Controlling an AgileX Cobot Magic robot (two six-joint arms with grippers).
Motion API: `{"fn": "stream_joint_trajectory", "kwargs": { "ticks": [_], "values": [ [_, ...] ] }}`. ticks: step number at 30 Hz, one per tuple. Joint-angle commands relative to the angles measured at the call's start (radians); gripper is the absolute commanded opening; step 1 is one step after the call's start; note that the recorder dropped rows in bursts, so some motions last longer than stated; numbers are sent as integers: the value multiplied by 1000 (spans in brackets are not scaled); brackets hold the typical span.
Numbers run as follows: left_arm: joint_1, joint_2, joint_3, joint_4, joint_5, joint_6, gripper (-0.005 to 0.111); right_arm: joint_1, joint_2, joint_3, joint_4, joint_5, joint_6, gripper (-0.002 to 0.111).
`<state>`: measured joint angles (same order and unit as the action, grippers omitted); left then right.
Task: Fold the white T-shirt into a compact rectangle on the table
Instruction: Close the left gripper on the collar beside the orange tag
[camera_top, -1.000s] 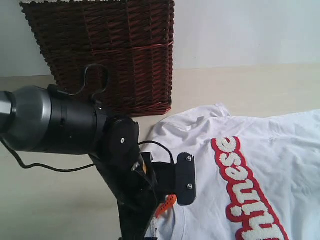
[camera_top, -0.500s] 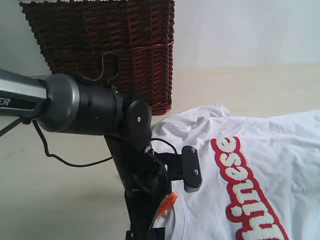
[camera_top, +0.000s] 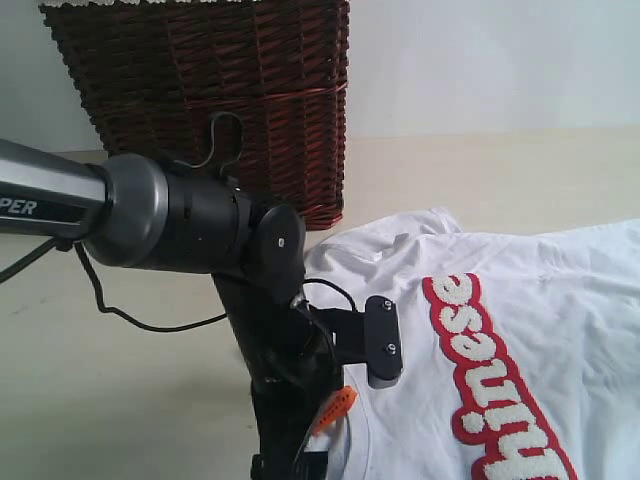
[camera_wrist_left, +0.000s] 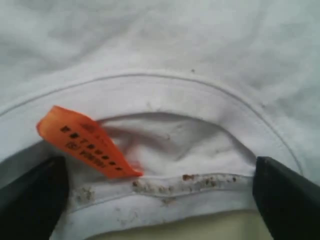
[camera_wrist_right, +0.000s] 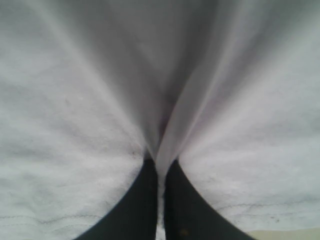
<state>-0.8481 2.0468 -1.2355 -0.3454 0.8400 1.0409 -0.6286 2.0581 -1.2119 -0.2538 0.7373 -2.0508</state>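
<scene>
White T-shirt, one, lies on table; its collar and one orange tag sit between left gripper's wide-spread, empty jaws. Right gripper is pinched closed on a shirt fold. One wicker basket stands beyond. Left arm barely differs from half a second earlier.

Red-brown wicker basket, pale wall behind

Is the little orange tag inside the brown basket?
No, the orange tag sticks out at the collar of the shirt, which lies on the table beside the basket.

White T-shirt runs off-frame.
</scene>
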Motion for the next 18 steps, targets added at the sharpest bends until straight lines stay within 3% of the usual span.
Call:
{"fn": "stream_joint_trajectory", "kwargs": {
  "ticks": [1,5,14,18],
  "values": [
    [-5,25,4,-18,-2,-27,68,-6,36,19,11,53,-5,0],
    [-5,25,4,-25,-4,-31,51,-6,36,19,11,53,-5,0],
    [-6,25,4,-26,-11,-134,48,-6,36,19,12,53,-5,0],
    [-6,25,4,-26,-34,-161,30,-6,36,19,12,53,-5,0]
  ]
}}
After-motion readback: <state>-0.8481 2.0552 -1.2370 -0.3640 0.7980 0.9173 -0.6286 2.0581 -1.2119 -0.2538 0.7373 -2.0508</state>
